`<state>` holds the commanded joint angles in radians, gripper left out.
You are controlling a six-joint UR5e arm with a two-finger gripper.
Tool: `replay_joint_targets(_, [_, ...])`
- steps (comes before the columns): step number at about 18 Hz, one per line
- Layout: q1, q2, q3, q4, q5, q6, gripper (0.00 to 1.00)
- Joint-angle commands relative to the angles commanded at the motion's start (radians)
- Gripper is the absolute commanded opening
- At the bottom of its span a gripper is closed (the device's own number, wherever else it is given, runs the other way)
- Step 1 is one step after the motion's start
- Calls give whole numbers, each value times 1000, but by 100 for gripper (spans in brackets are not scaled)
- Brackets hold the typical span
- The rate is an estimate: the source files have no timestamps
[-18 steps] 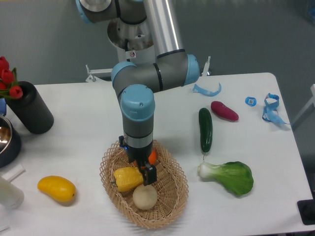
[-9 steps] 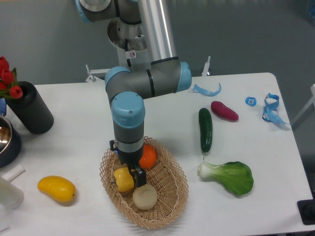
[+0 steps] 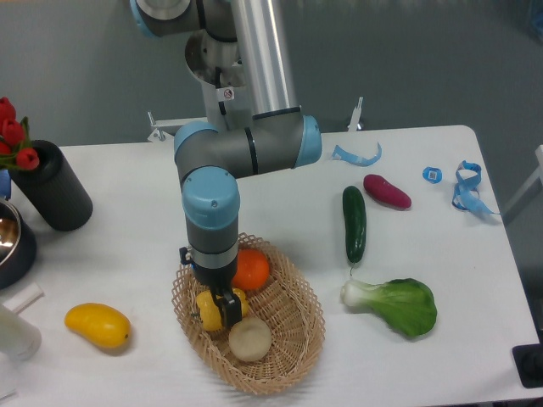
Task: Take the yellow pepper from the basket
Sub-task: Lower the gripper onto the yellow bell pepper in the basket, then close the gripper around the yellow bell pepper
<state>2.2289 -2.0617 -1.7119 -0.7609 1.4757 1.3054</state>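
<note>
The yellow pepper (image 3: 207, 307) lies in the left part of the tan wicker basket (image 3: 293, 339), next to an orange (image 3: 251, 270) and a pale round onion-like vegetable (image 3: 250, 338). My gripper (image 3: 224, 307) points straight down into the basket, right over the pepper. One dark finger (image 3: 229, 312) stands in front of the pepper, with yellow showing on both sides of it. The other finger is hidden behind the wrist. The jaws appear open around the pepper, and the pepper still rests in the basket.
A yellow mango-like fruit (image 3: 97, 326) lies left of the basket. A cucumber (image 3: 354, 224), a bok choy (image 3: 394, 305) and a purple vegetable (image 3: 387, 191) lie to the right. A black cylinder (image 3: 53, 188) and a dark metal bowl (image 3: 10, 240) stand at the far left.
The arm has swung left and lowered. The gripper moved from the pepper's right side to directly over it. The orange is now uncovered. The pepper has not moved.
</note>
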Motion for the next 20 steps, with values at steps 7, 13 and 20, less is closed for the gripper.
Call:
replay_joint_targets(7, [-6,-15,17,0,2,-21,63])
replay_joint_targets(13, [-2,0,31,-3,3,-38,44])
replay_joint_targets(20, [54,112,35,-3,-6,-61,44])
